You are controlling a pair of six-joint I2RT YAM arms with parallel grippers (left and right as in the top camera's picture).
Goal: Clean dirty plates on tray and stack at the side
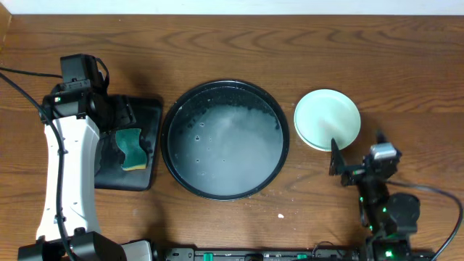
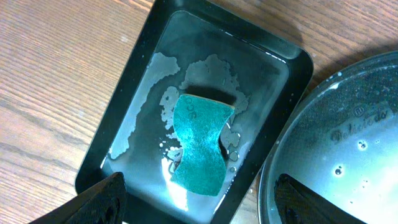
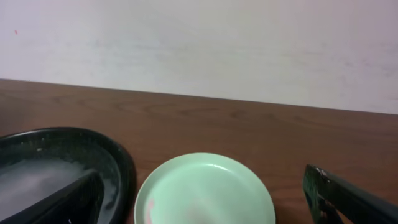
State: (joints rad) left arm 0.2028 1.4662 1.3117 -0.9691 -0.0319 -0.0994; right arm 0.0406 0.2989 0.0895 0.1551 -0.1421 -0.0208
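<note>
Step in hand: judging from the layout, the closing stage. The tray point(image 1: 164, 141) holds only cloudy soapy water point(image 1: 235, 130), with no plate in it.
Task's thing: a mint plate point(image 1: 327, 119) lies on the bench point(image 1: 232, 43) just right of the tray, close to its rim but apart from it. Whether other plates lie under it cannot be told from above.
Plate condition: the right wrist view shows a faint reddish smear near its front left edge, so it may not be fully clean.
Left end effector point(image 2: 199, 199): released, fingers spread wide and empty, hovering above the sponge point(image 2: 199, 146).
Right end effector point(image 3: 202, 190): released, fingers wide apart and empty, just in front of the plate and aimed at it.
Next move: if the smear counts as dirt, it calls for the right arm to take the plate by its rim and bring it over the tray while the left closes on the sponge. Otherwise both arms draw back.
Around: the sponge lies wet in the black sponge tray point(image 2: 186, 37), which almost touches the round tray's left side. A white speck point(image 1: 281, 215) sits on the bench in front.
In the way: nothing blocks either reach. The shallow plate rim leaves little to grip.
</note>
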